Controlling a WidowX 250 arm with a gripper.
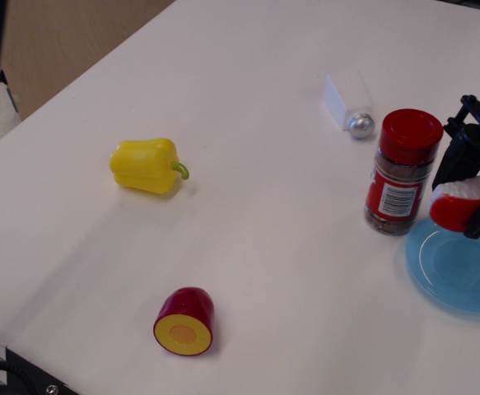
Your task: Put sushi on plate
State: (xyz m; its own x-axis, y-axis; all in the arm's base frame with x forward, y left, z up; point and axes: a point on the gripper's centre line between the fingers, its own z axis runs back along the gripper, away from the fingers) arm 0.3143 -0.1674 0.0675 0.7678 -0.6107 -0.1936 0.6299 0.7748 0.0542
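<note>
The sushi (459, 205), a glossy red half-round piece with a white bumpy top, is held between the black fingers of my gripper (468, 197) at the right edge of the view. The gripper is shut on it and holds it just above the far rim of the light blue plate (458, 276). Most of the arm is out of view to the right. The plate lies on the white table at the far right, partly cut off by the frame edge.
A spice jar (401, 173) with a red lid stands just left of the plate and gripper. A white salt shaker (349, 102) lies behind it. A yellow bell pepper (146, 165) sits mid-left. A maroon cylinder with a yellow cut face (185, 322) lies near the front.
</note>
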